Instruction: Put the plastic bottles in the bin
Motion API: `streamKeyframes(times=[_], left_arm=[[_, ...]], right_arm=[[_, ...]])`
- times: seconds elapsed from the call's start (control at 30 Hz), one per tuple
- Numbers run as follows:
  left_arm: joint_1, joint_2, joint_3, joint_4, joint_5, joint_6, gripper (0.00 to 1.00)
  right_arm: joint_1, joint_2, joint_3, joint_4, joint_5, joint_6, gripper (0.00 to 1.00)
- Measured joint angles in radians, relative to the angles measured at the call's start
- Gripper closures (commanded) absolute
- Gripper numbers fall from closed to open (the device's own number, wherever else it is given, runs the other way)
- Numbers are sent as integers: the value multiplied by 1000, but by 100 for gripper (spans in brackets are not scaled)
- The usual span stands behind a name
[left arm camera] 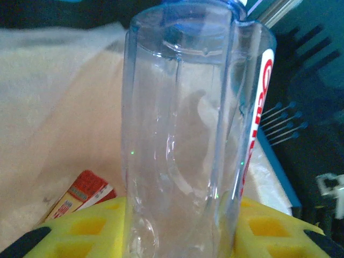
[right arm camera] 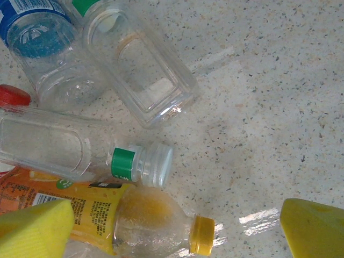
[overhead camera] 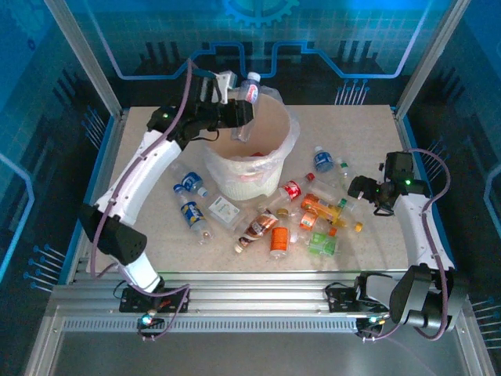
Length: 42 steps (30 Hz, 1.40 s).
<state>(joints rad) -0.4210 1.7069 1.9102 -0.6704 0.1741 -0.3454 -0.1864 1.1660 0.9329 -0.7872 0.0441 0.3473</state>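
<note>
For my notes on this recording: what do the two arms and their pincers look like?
The left arm and right arm have white links, black joints, purplish cables looping alongside and small green lights. The left pincer and right pincer are black with yellow pads; the left's show square recesses.

The speckled counter (right arm camera: 269, 107) takes the right side of my frame. Upper left, a blue-labelled bottle (right arm camera: 43, 48) lies just beside a square clear bottle (right arm camera: 140, 70). Below them a green-banded bottle (right arm camera: 64, 145) with a whitish cap lies crosswise, with a red cap (right arm camera: 12, 97) at the left edge. Lowest, an orange-labelled bottle (right arm camera: 107, 215) with a yellow cap lies between the right gripper's (right arm camera: 176, 223) wide-spread jaws, whose yellow pads (right arm camera: 314, 228) sit in both bottom corners.
</note>
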Motion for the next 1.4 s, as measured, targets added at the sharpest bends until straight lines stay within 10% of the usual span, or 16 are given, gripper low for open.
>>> streamKeyframes(times=[0.4, 1.4], left_arm=[[-2, 39, 32, -119, -56, 163, 65], [-2, 66, 51, -154, -103, 187, 8]], right_arm=[[0, -23, 11, -25, 8, -1, 0], [0, -20, 32, -42, 8, -8, 0]])
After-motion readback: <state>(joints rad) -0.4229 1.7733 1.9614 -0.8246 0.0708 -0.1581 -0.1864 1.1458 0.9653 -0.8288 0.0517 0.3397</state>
